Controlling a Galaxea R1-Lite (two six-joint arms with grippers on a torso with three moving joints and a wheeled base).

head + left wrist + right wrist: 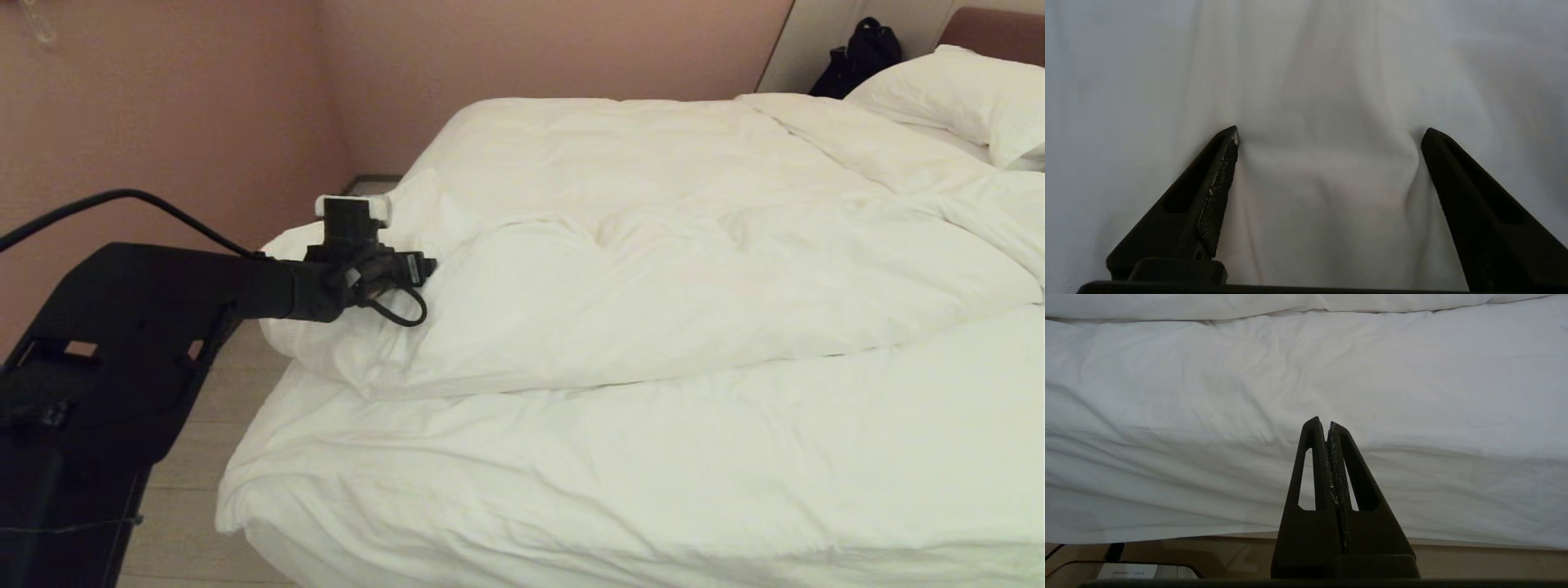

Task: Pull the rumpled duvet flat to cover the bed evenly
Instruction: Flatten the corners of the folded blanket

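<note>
The puffy white duvet [653, 245] lies rumpled across the far part of the bed [653, 474], and a strip of sheeted mattress shows bare along the near side. My left arm reaches in from the left, and the left gripper [412, 267] sits at the duvet's near left corner. In the left wrist view the left gripper [1330, 134] is open, its fingers [1220, 179] wide apart with a soft bulge of duvet [1327, 81] between them. The right gripper [1327, 424] is shut and empty, low in front of the bed's side [1208, 396].
Plump pillows [955, 90] lie at the far right by the reddish headboard [996, 33]. A black bag [857, 53] stands behind the bed. A pink wall runs close along the far side. Wooden floor [196, 457] shows on the left of the bed.
</note>
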